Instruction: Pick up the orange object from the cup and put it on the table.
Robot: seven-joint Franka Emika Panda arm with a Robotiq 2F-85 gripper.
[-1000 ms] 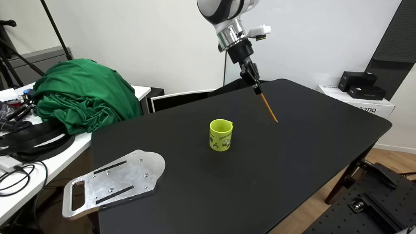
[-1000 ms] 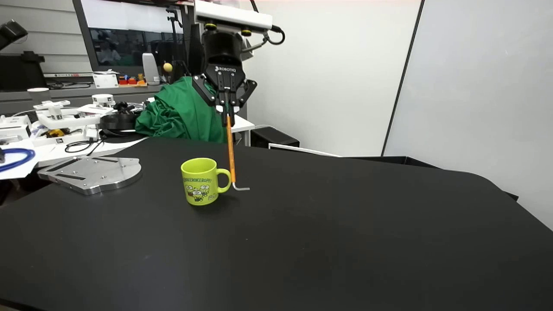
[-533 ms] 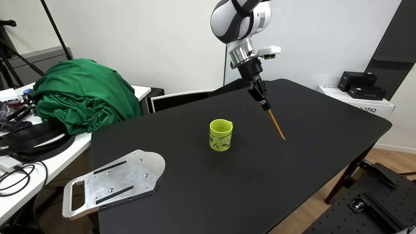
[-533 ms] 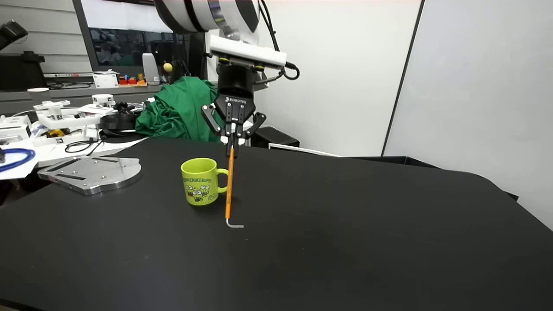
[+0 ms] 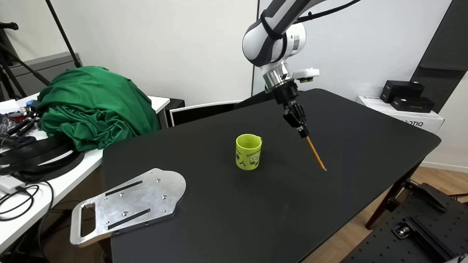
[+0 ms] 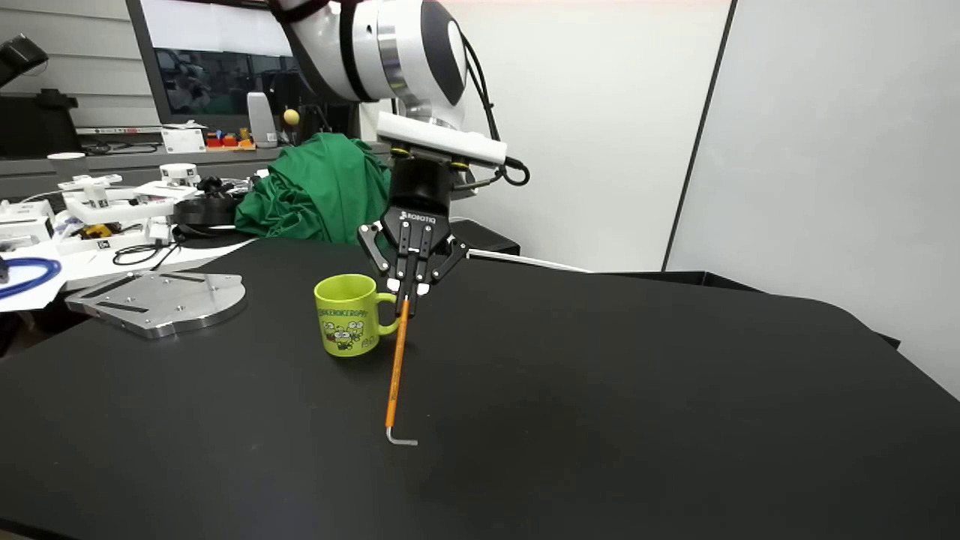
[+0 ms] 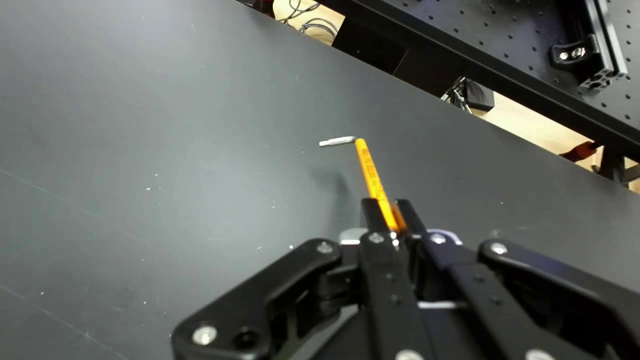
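Last second: I've brought the gripper point(image 6: 406, 306) and orange hex key point(image 6: 397, 365) down toward the black table point(image 6: 615, 420), lower in both exterior views. In an exterior view the key's bent tip, earlier level with the lime mug point(image 6: 346, 318), now shows below its base; slant there reversed. More white arm point(image 5: 255, 44) in frame.

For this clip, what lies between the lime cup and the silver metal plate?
Only the black table lies between the lime cup and the silver metal plate; both exterior views show that bare stretch.

Bright — soft glare on table point(image 7: 210, 200)
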